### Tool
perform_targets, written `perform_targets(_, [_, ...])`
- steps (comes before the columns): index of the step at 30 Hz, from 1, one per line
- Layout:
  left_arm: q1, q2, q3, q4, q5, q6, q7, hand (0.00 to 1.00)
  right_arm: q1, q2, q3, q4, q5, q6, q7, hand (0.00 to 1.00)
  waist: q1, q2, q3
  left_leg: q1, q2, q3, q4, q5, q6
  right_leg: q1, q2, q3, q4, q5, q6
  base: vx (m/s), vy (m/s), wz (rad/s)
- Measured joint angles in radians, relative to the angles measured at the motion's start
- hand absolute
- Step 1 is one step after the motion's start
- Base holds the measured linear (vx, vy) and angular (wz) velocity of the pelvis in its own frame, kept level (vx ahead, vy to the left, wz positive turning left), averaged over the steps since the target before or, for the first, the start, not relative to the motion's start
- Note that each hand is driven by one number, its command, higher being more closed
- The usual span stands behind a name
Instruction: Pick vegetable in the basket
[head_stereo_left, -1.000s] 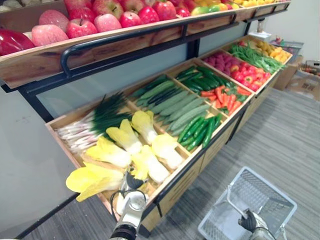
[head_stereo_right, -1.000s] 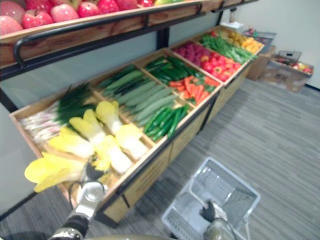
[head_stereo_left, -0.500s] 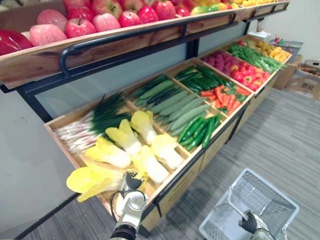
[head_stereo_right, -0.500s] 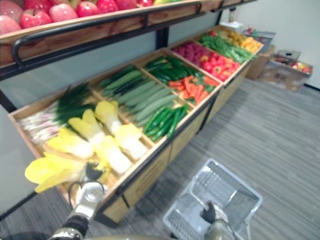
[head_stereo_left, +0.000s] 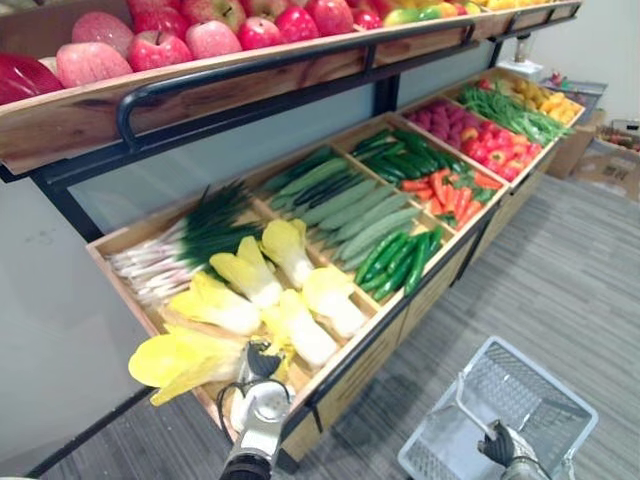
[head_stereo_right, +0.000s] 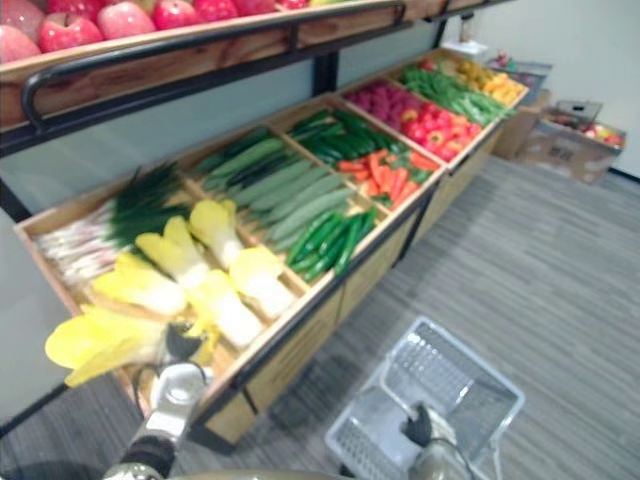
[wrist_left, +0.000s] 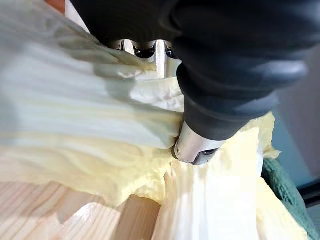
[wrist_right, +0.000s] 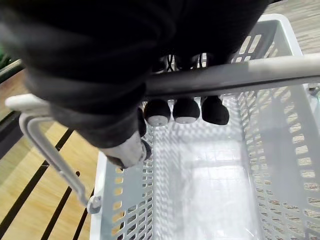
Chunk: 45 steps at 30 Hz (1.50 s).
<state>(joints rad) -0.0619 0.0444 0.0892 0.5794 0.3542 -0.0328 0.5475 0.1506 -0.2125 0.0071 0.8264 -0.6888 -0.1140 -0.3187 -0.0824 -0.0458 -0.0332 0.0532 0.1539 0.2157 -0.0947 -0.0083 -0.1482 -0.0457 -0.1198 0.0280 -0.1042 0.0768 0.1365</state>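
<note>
— Over grey carpet floor (head_stereo_left: 560, 280), facing a slanted wooden produce stand (head_stereo_left: 352, 385). Asking after the vegetable's whereabouts.

— Finding it at the stand's near left corner: a napa cabbage (head_stereo_left: 180, 362), lying among the other cabbages (head_stereo_left: 250, 275) in their compartment beside the scallions (head_stereo_left: 180, 250).

— Checking the left hand (head_stereo_left: 258, 362).

— Clamping on that napa cabbage. In the left wrist view, pressing the thumb (wrist_left: 195, 147) into the pale ribs and curling the fingers (wrist_left: 150, 50) in behind the leaves. Probably gripping toward the firmer, paler end to avoid tearing the loose leaves.

— Checking the right hand (head_stereo_left: 497, 443).

— Wrapping round the handle (wrist_right: 240, 75) of the white plastic basket (wrist_right: 125, 200), low on the robot's right and well apart from the stand. Likely holding it by the handle to keep the open top level and ready for receiving. Carrying nothing inside so far.

— Judging progress?

— Sitting at the pick itself, roughly halfway: grasping done by the look of it, carrying across and dropping not yet done. Needing next a lift clear of the stand's edge and a swing rightward over the basket. Watching for soft leaves slipping or catching on the wood.
</note>
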Motion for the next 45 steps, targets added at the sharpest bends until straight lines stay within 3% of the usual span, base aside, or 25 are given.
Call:
perform_targets(9, [0.068,-0.007,0.034,-0.257,-0.021,0.015,0.011,1.00,0.009,0.005,-0.036,-0.047,-0.010,0.003,-0.001,1.00,0.002,-0.004,0.003,-0.015,-0.001,-0.013,0.000,0.000,0.001,-0.002,-0.002,-0.019,0.000,0.001,0.000,0.00,-0.002,0.05])
perform_targets(34, [0.067,-0.003,0.012,-0.479,-0.020,0.012,0.038,1.00,0.010,0.005,-0.034,-0.077,-0.021,0.002,-0.001,1.00,0.003,0.016,-0.001,-0.015,-0.003,-0.012,0.001,0.001,0.002,-0.004,-0.006,-0.018,0.000,0.002,0.001,0.00,0.000,0.00])
perform_targets(45, [0.066,-0.003,-0.086,-0.619,-0.043,-0.035,0.030,1.00,0.009,0.003,-0.007,-0.083,-0.020,0.001,-0.002,1.00,0.004,0.030,-0.008,-0.032,-0.002,-0.012,0.032,-0.013,0.008,-0.004,-0.008,-0.017,0.001,0.004,0.003,0.00,0.000,0.00])
